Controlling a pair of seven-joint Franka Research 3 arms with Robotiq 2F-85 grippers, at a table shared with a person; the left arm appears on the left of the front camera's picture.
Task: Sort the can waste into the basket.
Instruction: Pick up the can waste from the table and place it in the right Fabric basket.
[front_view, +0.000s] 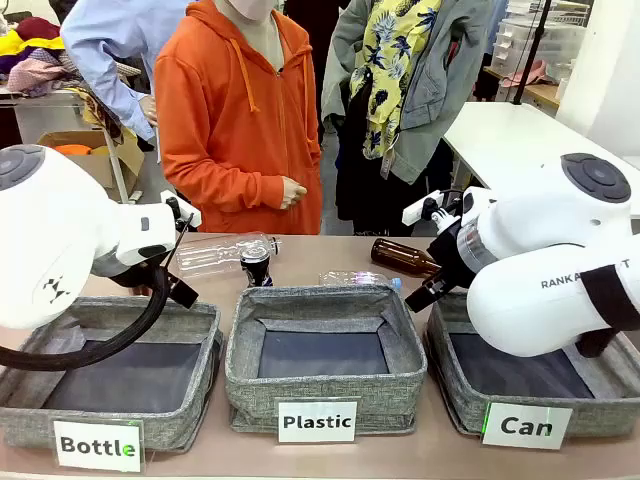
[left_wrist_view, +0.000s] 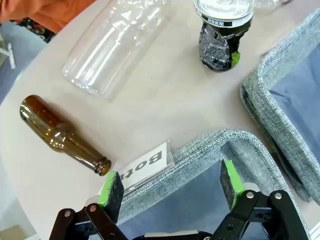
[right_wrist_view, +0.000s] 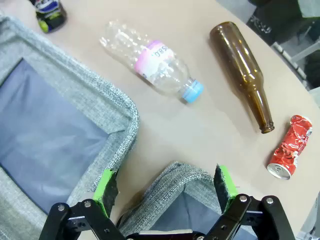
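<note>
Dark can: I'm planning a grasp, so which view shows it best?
Left wrist view: the dark can stands upright, close and large. Front view shows it small; right wrist view crops it at the edge.

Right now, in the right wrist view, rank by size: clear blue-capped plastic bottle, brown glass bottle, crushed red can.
Largest, too alike to rank: clear plastic bottle and brown glass bottle.
Smallest: crushed red can.
</note>
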